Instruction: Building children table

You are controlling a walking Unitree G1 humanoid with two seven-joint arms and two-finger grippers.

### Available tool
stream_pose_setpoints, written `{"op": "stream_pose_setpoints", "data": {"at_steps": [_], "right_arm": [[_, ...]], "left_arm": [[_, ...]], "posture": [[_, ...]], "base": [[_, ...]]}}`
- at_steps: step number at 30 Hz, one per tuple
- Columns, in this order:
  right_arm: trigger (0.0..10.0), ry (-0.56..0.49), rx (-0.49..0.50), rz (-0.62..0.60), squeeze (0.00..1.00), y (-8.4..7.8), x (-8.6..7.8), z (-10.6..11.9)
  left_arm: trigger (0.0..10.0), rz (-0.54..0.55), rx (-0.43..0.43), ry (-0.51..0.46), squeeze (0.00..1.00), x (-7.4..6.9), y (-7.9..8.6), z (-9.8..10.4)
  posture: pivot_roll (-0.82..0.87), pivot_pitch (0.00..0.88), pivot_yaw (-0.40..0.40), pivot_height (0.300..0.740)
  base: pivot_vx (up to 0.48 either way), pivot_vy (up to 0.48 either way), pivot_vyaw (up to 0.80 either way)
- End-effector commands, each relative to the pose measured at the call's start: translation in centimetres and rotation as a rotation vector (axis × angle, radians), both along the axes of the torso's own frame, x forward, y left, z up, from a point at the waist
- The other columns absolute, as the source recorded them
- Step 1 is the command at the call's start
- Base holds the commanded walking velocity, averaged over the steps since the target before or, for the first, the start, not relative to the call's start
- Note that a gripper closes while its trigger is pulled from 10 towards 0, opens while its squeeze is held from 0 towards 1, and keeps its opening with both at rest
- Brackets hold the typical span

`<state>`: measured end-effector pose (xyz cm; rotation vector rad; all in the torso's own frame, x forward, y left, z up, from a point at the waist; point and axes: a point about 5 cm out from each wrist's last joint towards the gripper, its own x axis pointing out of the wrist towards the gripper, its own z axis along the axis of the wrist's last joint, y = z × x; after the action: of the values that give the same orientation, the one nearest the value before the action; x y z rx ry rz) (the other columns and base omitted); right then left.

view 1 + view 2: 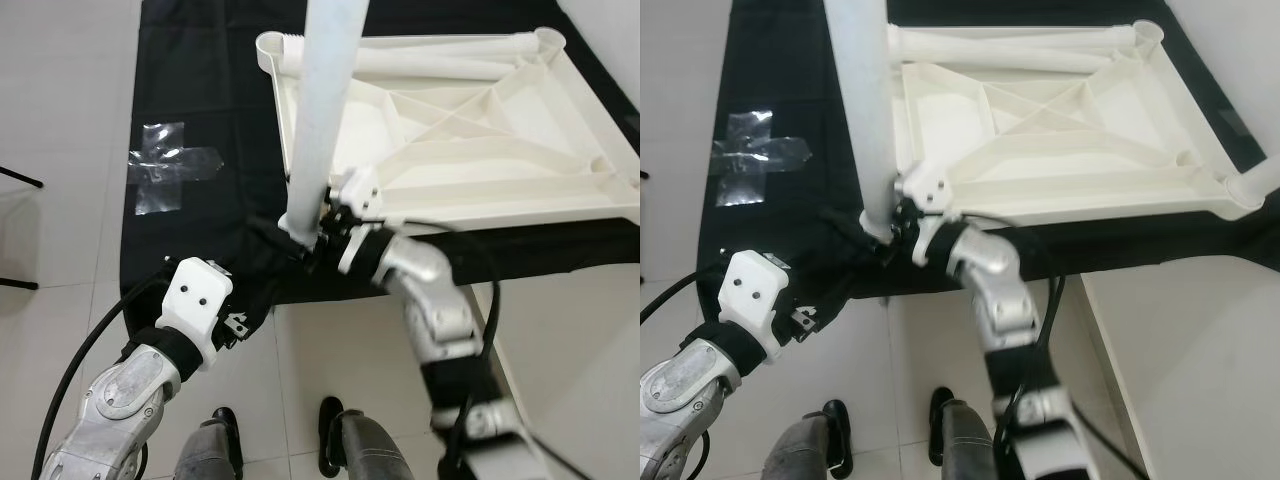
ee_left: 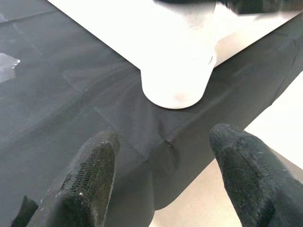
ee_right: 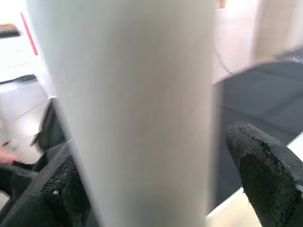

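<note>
Pale glossy floor tiles (image 1: 300, 380) lie nearest us, with our two dark feet (image 1: 225, 425) at the lower edge. Above them our silver left arm ends in the left gripper (image 2: 163, 175), jaws apart and empty, hovering over the near corner of the black cloth sheet (image 1: 190, 90) spread over a table. Our right gripper (image 3: 156, 175) reaches to the same corner; its black fingers (image 3: 265, 170) stand either side of the tall white plastic table leg (image 1: 322, 110), open around it near its lower end. That leg stands almost upright at the near left corner socket of the upturned white ribbed plastic tabletop (image 1: 470, 150), which lies underside up on the cloth. Farther off, a second white tubular leg (image 1: 430, 65) lies flat along the tabletop's far edge. Left of the tabletop, a cross of clear crinkled tape (image 1: 168, 165) is stuck to the cloth.
</note>
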<state>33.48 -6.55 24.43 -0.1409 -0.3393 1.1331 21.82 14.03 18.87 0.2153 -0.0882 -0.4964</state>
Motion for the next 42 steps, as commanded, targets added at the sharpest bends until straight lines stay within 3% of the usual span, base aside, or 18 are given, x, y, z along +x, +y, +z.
{"op": "stream_pose_setpoints", "data": {"at_steps": [1, 9, 10, 11, 12, 18, 25, 26, 27, 28, 29, 30, 31, 33, 35, 40, 41, 42], "right_arm": [[10.0, 0.016, 0.008, 0.044, 0.0, -0.2, 0.0, -0.7], [10.0, 0.008, -0.075, 0.207, 0.0, -0.1, 1.2, 0.4], [7.9, 0.009, -0.096, 0.226, 0.0, 0.0, 1.7, 0.6], [7.9, 0.009, -0.096, 0.226, 0.0, 0.0, 1.7, 0.6], [0.0, 0.022, -0.11, 0.258, 0.0, 0.1, 2.0, 0.9], [0.0, 0.056, -0.11, 0.31, 0.0, -0.2, 2.6, 1.5], [0.0, 0.071, -0.13, 0.297, 0.0, -1.3, 2.9, -0.1], [0.0, 0.077, -0.164, 0.188, 0.0, -1.4, 2.9, -1.4], [0.0, 0.077, -0.164, 0.188, 0.0, -1.4, 2.9, -1.4], [0.0, 0.112, -0.177, 0.042, 0.0, -1.5, 3.0, -2.8], [0.0, 0.167, -0.163, -0.338, 0.0, -2.0, 3.2, -5.1], [0.0, 0.167, -0.163, -0.338, 0.0, -2.0, 3.2, -5.1], [0.0, 0.241, -0.171, -0.666, 0.0, -2.5, 0.5, -8.5], [0.0, 0.281, -0.175, -0.632, 0.0, -1.6, -2.7, -10.0], [0.0, 0.259, -0.184, -0.6, 0.0, -0.8, -3.1, -10.0], [0.0, 0.198, -0.156, -0.534, 0.0, 1.3, -0.8, -8.4], [2.9, 0.18, -0.165, -0.508, 0.0, 2.1, -0.2, -7.8], [2.9, 0.18, -0.165, -0.508, 0.0, 2.1, -0.2, -7.8]], "left_arm": [[10.0, -0.006, -0.005, 0.03, 0.0, -0.3, -0.2, -0.7], [10.0, 0.005, -0.001, 0.032, 0.0, -0.6, -0.1, -0.7], [10.0, 0.006, 0.0, 0.034, 0.0, -0.7, -0.1, -0.7], [10.0, 0.006, 0.0, 0.034, 0.0, -0.7, -0.1, -0.7], [10.0, 0.007, 0.003, 0.037, 0.0, -0.8, -0.1, -0.7], [10.0, 0.015, 0.008, 0.041, 0.0, -1.0, 0.0, -0.8], [10.0, 0.014, 0.008, 0.042, 0.0, -1.2, 0.0, -0.8], [10.0, 0.017, 0.01, 0.042, 0.0, -1.1, 0.1, -0.8], [10.0, 0.017, 0.01, 0.042, 0.0, -1.1, 0.1, -0.8], [10.0, 0.021, 0.012, 0.042, 0.0, -1.1, 0.3, -0.8], [10.0, 0.025, 0.013, 0.042, 0.0, -1.1, 0.5, -0.8], [10.0, 0.025, 0.013, 0.042, 0.0, -1.1, 0.5, -0.8], [10.0, 0.027, 0.014, 0.044, 0.0, -1.0, 0.8, -0.8], [10.0, 0.026, 0.015, 0.047, 0.0, -0.8, 0.9, -0.9], [10.0, 0.022, 0.01, 0.05, 0.0, -0.8, 0.8, -1.1], [10.0, -0.005, 0.004, 0.043, 0.0, -0.3, 0.0, -1.1], [10.0, -0.013, 0.0, 0.036, 0.0, -0.2, -0.3, -0.9], [10.0, -0.013, 0.0, 0.036, 0.0, -0.2, -0.3, -0.9]], "posture": [[0.12, 0.322, -0.134, 0.74], [0.15, 0.335, -0.144, 0.74], [0.15, 0.336, -0.146, 0.74], [0.15, 0.336, -0.146, 0.74], [0.16, 0.339, -0.148, 0.74], [0.16, 0.342, -0.152, 0.74], [0.15, 0.343, -0.156, 0.74], [0.13, 0.346, -0.16, 0.74], [0.13, 0.346, -0.16, 0.74], [0.13, 0.346, -0.16, 0.74], [0.11, 0.341, -0.155, 0.74], [0.11, 0.341, -0.155, 0.74], [0.11, 0.351, -0.135, 0.74], [0.1, 0.339, -0.12, 0.74], [0.08, 0.321, -0.111, 0.74], [0.1, 0.311, -0.129, 0.74], [0.11, 0.305, -0.143, 0.74], [0.11, 0.305, -0.143, 0.74]], "base": [[0.0, 0.0, 0.0], [0.0, 0.0, 0.0], [0.0, 0.0, 0.0], [0.0, 0.0, 0.0], [0.0, 0.0, 0.0], [0.0, 0.0, 0.0], [0.0, 0.0, 0.0], [0.0, 0.0, 0.0], [0.0, 0.0, 0.0], [0.0, 0.0, 0.0], [0.0, 0.0, 0.0], [0.0, 0.0, 0.0], [0.0, 0.0, 0.0], [0.0, 0.0, 0.0], [0.0, 0.0, 0.0], [0.0, 0.0, 0.0], [0.0, 0.0, 0.0], [0.0, 0.0, 0.0]]}}
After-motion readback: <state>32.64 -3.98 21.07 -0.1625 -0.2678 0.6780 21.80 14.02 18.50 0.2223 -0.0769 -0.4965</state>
